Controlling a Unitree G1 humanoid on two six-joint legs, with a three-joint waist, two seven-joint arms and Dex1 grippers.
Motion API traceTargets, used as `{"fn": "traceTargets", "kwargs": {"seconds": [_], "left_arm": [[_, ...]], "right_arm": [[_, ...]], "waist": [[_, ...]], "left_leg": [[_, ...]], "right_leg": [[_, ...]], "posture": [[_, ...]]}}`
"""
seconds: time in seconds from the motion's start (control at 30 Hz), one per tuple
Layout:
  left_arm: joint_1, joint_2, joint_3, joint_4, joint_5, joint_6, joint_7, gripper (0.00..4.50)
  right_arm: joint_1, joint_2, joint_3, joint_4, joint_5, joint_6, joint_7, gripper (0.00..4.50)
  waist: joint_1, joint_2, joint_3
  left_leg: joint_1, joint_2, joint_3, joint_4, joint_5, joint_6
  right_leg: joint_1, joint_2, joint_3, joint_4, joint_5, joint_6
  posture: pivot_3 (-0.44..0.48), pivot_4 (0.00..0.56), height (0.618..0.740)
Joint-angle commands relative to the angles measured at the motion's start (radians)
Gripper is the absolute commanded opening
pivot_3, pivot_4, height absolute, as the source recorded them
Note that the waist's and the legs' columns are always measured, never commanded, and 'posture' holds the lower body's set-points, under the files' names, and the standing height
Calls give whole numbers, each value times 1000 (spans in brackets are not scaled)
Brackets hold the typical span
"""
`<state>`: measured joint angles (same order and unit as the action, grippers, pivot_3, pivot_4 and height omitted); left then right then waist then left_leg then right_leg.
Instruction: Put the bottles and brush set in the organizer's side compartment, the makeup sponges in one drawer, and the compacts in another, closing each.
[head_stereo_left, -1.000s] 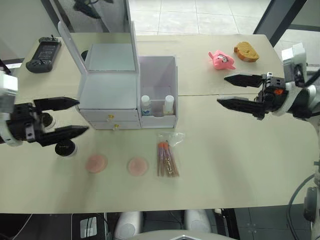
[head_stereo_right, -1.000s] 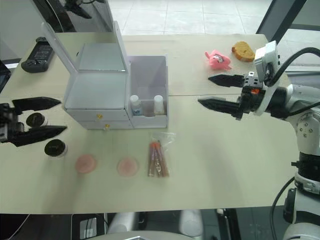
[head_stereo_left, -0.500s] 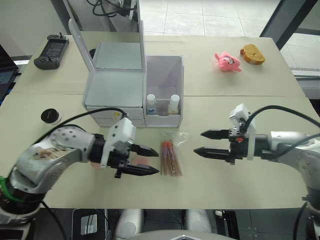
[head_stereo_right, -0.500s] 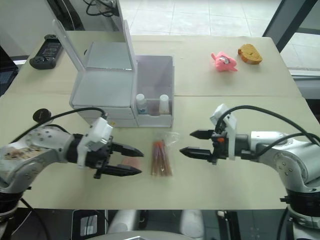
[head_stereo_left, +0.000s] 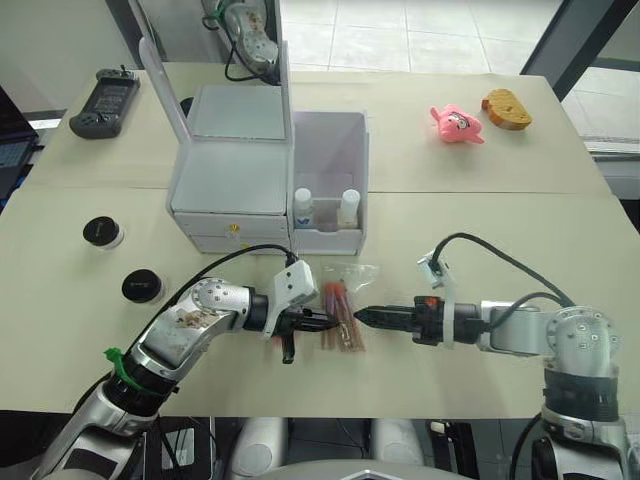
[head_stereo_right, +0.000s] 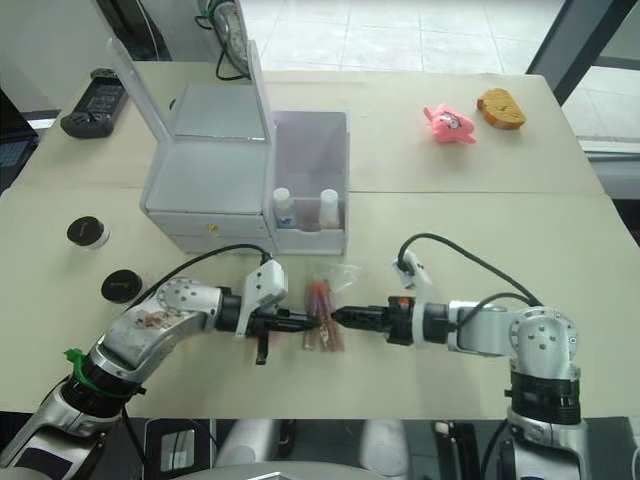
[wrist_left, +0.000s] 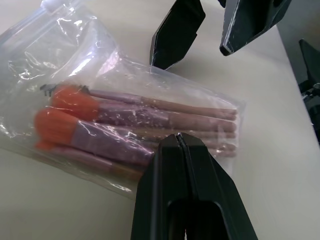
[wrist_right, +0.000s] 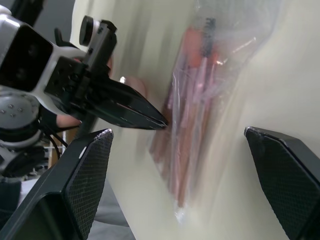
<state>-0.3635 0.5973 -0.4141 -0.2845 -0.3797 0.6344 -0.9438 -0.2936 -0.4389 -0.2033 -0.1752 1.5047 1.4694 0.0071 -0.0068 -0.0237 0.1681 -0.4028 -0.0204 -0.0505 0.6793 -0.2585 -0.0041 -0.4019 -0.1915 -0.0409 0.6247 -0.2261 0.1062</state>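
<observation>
Orange-tipped brush set (wrist_left: 135, 120) in crinkly clear bag

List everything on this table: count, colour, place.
organizer: one, white-grey, mirror lid up, rear left
bottles: two, white-capped, in the side compartment
brush set: one clear bag, pink-orange handles, in front of the organizer
compacts: two, black-topped, front-left of the organizer
plush toy: one, pink, far right
brown toy: one, beside the plush
controller: one, black, far left
left tool: shut, at the bag's left edge
right tool: open, at the bag's right edge
</observation>
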Motion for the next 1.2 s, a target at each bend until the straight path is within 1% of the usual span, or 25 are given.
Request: {"fn": "traceTargets", "kwargs": {"seconds": [0.03, 0.1, 0.2, 0.27, 0.37, 0.5, 0.6, 0.63, 0.7, 0.83, 0.97, 1.0, 1.1, 1.2], "left_arm": [[-12, -1, -22, 6, 56, 19, 28, 45], [-15, 14, -42, 8, 94, 39, 36, 45], [-19, 21, -48, 1, 106, 83, 44, 45], [-19, 21, -44, -9, 103, 112, 50, 45], [-17, 30, -37, -38, 95, 151, 55, 45], [-4, 47, -19, -74, 79, 187, 57, 45], [10, 64, -1, -91, 74, 201, 61, 0], [14, 68, 4, -95, 72, 203, 61, 0], [21, 73, 13, -103, 68, 209, 63, 0], [25, 72, 22, -107, 67, 216, 64, 0], [27, 72, 30, -108, 65, 215, 63, 0], [29, 73, 40, -109, 60, 215, 63, 0], [44, 67, 99, -112, 25, 200, 55, 0], [93, 42, 210, -121, -75, 150, 15, 0]], "right_arm": [[-12, 29, 41, 27, 77, -43, -102, 4500], [-30, 59, 68, 70, 61, -65, -141, 4500], [-64, 102, 94, 135, 54, -88, -170, 4500], [-83, 121, 116, 165, 28, -89, -164, 4500], [-114, 136, 153, 212, -25, -76, -145, 4500], [-140, 147, 158, 269, -50, -58, -111, 4500], [-141, 124, 170, 281, -91, -32, -69, 3970], [-141, 117, 169, 285, -103, -28, -53, 3554], [-146, 101, 172, 293, -132, -21, -18, 2921], [-166, 62, 205, 306, -219, -10, 64, 1494], [-196, 39, 208, 326, -283, -15, 140, 217], [-200, 25, 200, 318, -289, -11, 159, 9], [-192, -63, 164, 205, -253, 20, 268, 8], [-199, -156, 104, 98, -200, 24, 377, 8]], "waist": [[-2, 0, 0], [-6, 0, -3], [-10, 1, -5], [-11, 1, -6], [-15, 2, -7], [-21, 3, -9], [-26, 4, -9], [-26, 5, -10], [-27, 6, -10], [-24, 6, -10], [-22, 4, -14], [-18, 4, -15], [-2, 5, -14], [1, 6, -12]], "left_leg": [[0, 0, 0, 0, 0, 0], [1, 0, -1, 0, 0, 0], [8, 1, -1, -2, -1, 2], [15, 3, -2, -3, -4, 6], [17, 4, -6, -3, -5, 9], [19, 4, -7, -4, -6, 10], [19, 4, -7, -5, -6, 11], [19, 4, -7, -5, -6, 11], [19, 4, -7, -5, -6, 11], [19, 4, -7, -5, -7, 11], [19, 4, -7, -5, -7, 11], [19, 4, -8, -5, -7, 11], [19, 3, -7, -4, -7, 11], [13, 2, -7, -2, -7, 11]], "right_leg": [[0, 0, 0, 0, 0, 0], [1, 0, 0, 0, 0, 0], [7, 2, 0, -1, 0, 0], [14, 5, 1, -1, -1, -1], [14, 8, 3, -1, -2, -3], [14, 10, 4, 0, -3, -4], [14, 10, 4, 0, -3, -4], [14, 10, 4, 0, -3, -4], [14, 10, 4, 0, -3, -4], [14, 10, 4, -1, -3, -4], [14, 10, 4, -1, -3, -4], [14, 10, 4, -1, -3, -4], [15, 9, 4, -2, -3, -4], [12, 9, 4, -4, -3, -4]], "posture": [[0, 150, 740], [0, 150, 740], [0, 150, 740], [0, 150, 740], [0, 150, 740], [0, 150, 740], [0, 150, 740], [0, 150, 740], [0, 150, 740], [0, 150, 740], [0, 150, 740], [0, 150, 740], [0, 150, 740], [0, 150, 740]]}}
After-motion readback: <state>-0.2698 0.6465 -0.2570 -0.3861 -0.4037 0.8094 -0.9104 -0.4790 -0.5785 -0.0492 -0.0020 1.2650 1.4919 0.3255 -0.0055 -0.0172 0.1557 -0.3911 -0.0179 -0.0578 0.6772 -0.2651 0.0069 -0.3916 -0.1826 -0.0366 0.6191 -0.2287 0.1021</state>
